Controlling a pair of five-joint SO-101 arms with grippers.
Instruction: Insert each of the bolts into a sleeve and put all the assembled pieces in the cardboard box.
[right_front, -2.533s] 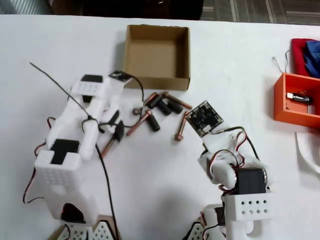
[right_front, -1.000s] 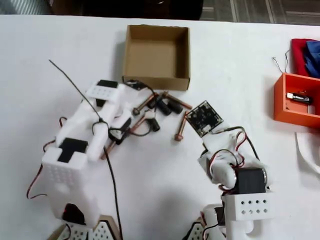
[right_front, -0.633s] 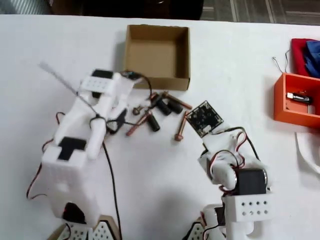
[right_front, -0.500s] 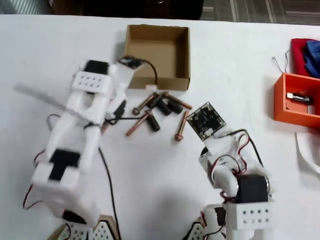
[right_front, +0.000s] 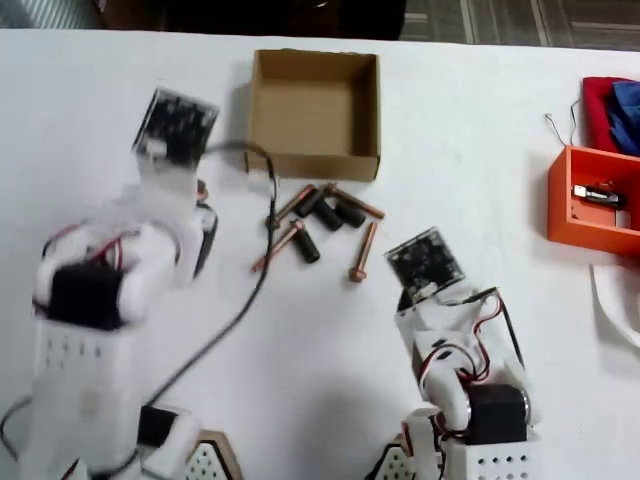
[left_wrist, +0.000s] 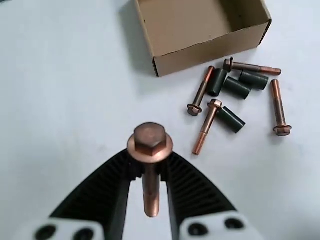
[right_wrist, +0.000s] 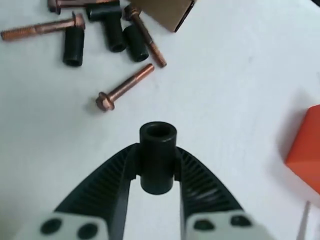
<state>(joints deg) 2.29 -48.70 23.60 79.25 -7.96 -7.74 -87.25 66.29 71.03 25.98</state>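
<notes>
Left tool (left_wrist: 149, 165) is closed tight on a copper bolt (left_wrist: 149, 144), gripping the shank just under the hex head w/ both black fingers (left_wrist: 107, 192) pressed on it. It holds the bolt above the table (right_front: 480, 140) on the left side, left of and a bit nearer than the cardboard box (right_front: 314, 165).

Right tool (right_wrist: 156, 167) is likewise closed, clamped on a black sleeve (right_wrist: 158, 150) w/ the open bore sticking out past the tips. The right arm (right_front: 455, 340) is at near right, so the sleeve hangs over bare table, to the near right of the loose parts.

The box sits open-topped at far ctr, front wall facing the arms.

Just near of that wall, btwn the two arms, lies the rest: four loose bolts (left_wrist: 206, 126) & four loose sleeves (left_wrist: 230, 119), all flat on the table. Three sleeves bunch together close to the box w/ two bolts alongside. A fourth sleeve lies touching another bolt a little nearer. The outer bolt (right_front: 363, 252) lies by itself at the right edge of the group, head toward the near side. Each bolt is outside its sleeve.

An orange tray (right_front: 590, 235) sits at the far right w/ a small item inside, can't tell what. A red & blue cloth (right_front: 605, 100) lies just beyond it.
</notes>
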